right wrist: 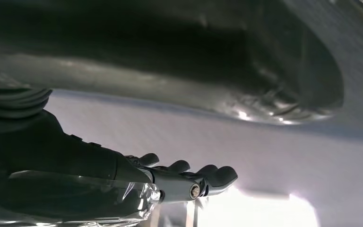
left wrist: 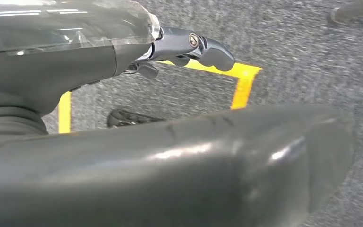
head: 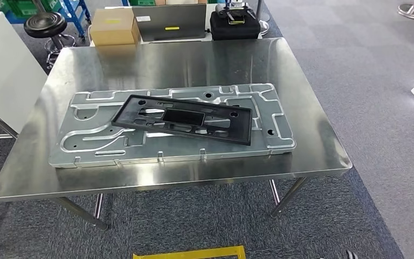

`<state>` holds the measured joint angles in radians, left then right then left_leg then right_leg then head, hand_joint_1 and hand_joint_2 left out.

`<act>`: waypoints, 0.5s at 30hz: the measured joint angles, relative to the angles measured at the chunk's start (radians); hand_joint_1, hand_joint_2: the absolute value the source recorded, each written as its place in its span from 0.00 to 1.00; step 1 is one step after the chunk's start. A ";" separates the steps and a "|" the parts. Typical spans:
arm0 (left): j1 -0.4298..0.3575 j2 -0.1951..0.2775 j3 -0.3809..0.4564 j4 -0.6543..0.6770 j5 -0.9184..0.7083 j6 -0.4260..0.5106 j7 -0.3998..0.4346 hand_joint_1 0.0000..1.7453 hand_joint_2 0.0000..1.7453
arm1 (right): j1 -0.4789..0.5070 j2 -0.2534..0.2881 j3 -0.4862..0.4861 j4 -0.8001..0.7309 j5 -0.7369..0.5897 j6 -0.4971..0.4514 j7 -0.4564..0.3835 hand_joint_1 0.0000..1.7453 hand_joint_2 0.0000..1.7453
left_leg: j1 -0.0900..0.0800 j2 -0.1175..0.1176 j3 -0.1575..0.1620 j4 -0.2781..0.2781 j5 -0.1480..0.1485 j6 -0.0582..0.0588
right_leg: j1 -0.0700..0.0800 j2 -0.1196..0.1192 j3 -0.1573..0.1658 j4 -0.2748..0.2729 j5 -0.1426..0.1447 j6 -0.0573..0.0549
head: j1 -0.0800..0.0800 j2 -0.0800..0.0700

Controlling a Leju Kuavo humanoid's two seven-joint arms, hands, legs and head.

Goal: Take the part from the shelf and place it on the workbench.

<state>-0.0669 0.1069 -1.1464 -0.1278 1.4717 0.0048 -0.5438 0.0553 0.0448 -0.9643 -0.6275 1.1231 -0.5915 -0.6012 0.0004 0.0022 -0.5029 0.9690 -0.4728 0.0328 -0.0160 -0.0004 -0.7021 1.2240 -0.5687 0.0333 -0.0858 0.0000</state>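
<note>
Bright overhead glare on the steel workbench [head: 302, 135] — wrist views dim, motion-blurred.

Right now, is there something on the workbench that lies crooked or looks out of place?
Yes. The black plastic frame lies skewed on the stamped metal panel, turned against the panel's long edges, and its right corner dips lower. The panel itself sits nearly square on the steel workbench. I see no spill and no damage.
</note>
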 joint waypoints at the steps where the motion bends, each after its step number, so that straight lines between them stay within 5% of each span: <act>1: 0.002 -0.001 0.000 0.000 0.000 -0.003 0.002 0.00 0.00 | -0.006 0.000 -0.012 0.040 0.013 0.005 0.023 0.00 0.00 | -0.001 0.001 -0.012 0.002 0.008 -0.001 | 0.000 0.000 -0.005 0.050 -0.020 0.002 | 0.000 0.000; 3: 0.003 -0.001 -0.001 0.000 0.000 -0.008 0.006 0.00 0.00 | -0.017 0.000 -0.035 0.111 0.039 0.030 0.081 0.00 0.00 | -0.001 0.003 -0.036 0.011 0.021 -0.004 | -0.001 0.000 0.033 0.050 0.004 0.003 | 0.000 0.000; 5: 0.003 -0.003 -0.001 0.000 0.000 -0.012 0.011 0.00 0.00 | -0.029 0.000 -0.054 0.169 0.064 0.069 0.150 0.00 0.00 | -0.001 0.003 -0.059 0.026 0.028 -0.011 | -0.001 0.000 0.131 -0.077 0.042 0.000 | 0.000 0.000; 7: 0.003 -0.004 -0.001 0.000 0.000 -0.014 0.015 0.00 0.00 | -0.042 0.000 -0.067 0.218 0.084 0.105 0.213 0.00 0.00 | -0.003 0.003 -0.075 0.041 0.034 -0.020 | 0.003 0.002 0.202 -0.189 0.045 -0.011 | 0.000 0.000; 11: 0.006 -0.009 -0.002 0.000 0.000 -0.013 0.026 0.00 0.00 | -0.053 0.003 -0.088 0.289 0.101 0.158 0.300 0.00 0.00 | -0.003 0.002 -0.087 0.053 0.039 -0.044 | 0.004 -0.001 0.200 -0.216 0.054 -0.040 | 0.000 0.000; 12: 0.007 -0.011 -0.002 0.000 0.000 -0.013 0.029 0.00 0.00 | -0.055 0.004 -0.091 0.301 0.107 0.170 0.317 0.00 0.00 | -0.001 0.001 -0.095 0.073 0.016 -0.050 | 0.002 -0.003 0.192 -0.218 0.063 -0.049 | 0.000 0.000; 15: 0.008 -0.013 -0.005 0.000 0.000 -0.013 0.037 0.00 0.00 | -0.059 0.005 -0.096 0.323 0.125 0.192 0.350 0.00 0.00 | 0.005 0.000 -0.137 0.223 -0.119 -0.066 | 0.004 -0.006 0.158 -0.219 0.093 -0.062 | 0.000 0.000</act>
<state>-0.0590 0.0938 -1.1516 -0.1278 1.4717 -0.0079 -0.5073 -0.0035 0.0500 -1.0598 -0.3042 1.2478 -0.3994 -0.2513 0.0057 0.0025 -0.6396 1.1918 -0.5919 -0.0331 -0.0124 -0.0064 -0.5441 1.0051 -0.4761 -0.0291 -0.0862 0.0000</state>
